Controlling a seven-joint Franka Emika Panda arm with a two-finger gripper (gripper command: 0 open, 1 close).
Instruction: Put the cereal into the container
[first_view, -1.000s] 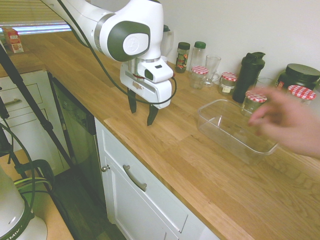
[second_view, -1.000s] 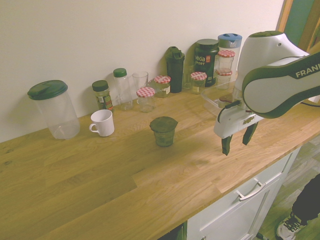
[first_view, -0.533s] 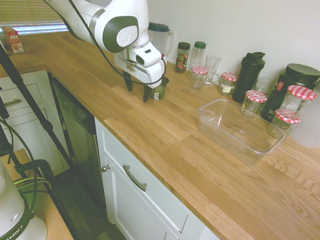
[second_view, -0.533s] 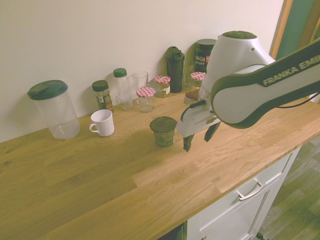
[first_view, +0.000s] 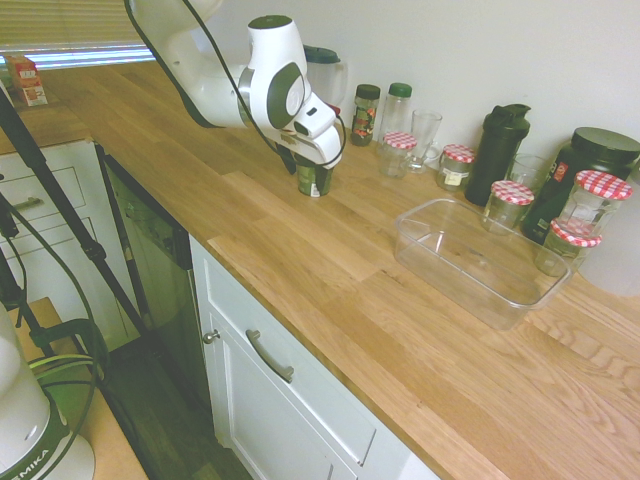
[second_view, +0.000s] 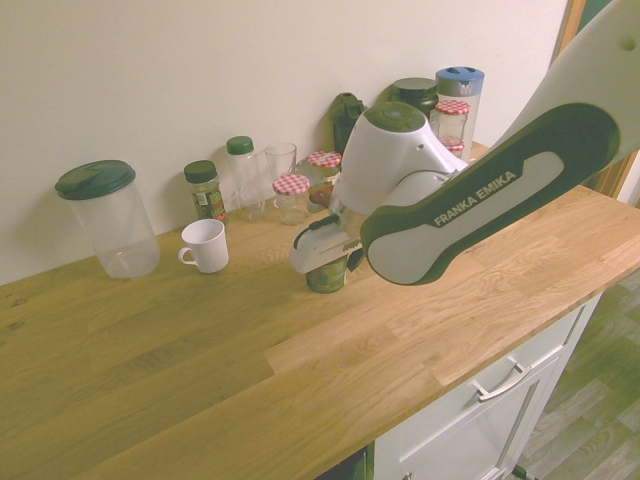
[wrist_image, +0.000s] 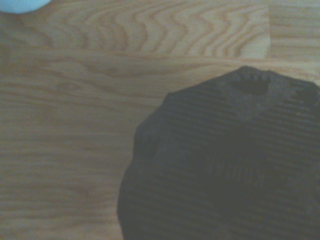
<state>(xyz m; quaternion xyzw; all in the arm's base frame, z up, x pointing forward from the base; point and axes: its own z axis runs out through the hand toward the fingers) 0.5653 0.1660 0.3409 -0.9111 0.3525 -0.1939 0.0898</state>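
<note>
filling the wrist view, the cereal (wrist_image: 225, 160) lid; exterior views hide it.

A long wooden worktop (first_view: 330, 250) of oiled oak planks runs along a plain pale wall (first_view: 480, 50) — matte, with no tiles or sockets showing. Under the near edge of the worktop stand white cabinet fronts (first_view: 290, 400): a drawer with a curved metal handle (first_view: 268, 356) and a door with a small round knob (first_view: 211, 336). Left of them a dark appliance front (first_view: 150, 260) is recessed below the counter. The floor (first_view: 165, 410) is dark wood. At the far left, daylight comes through a window with a blind (first_view: 60, 25) — in the second exterior view, a wooden door frame (second_view: 570, 30) stands at the right.
</note>
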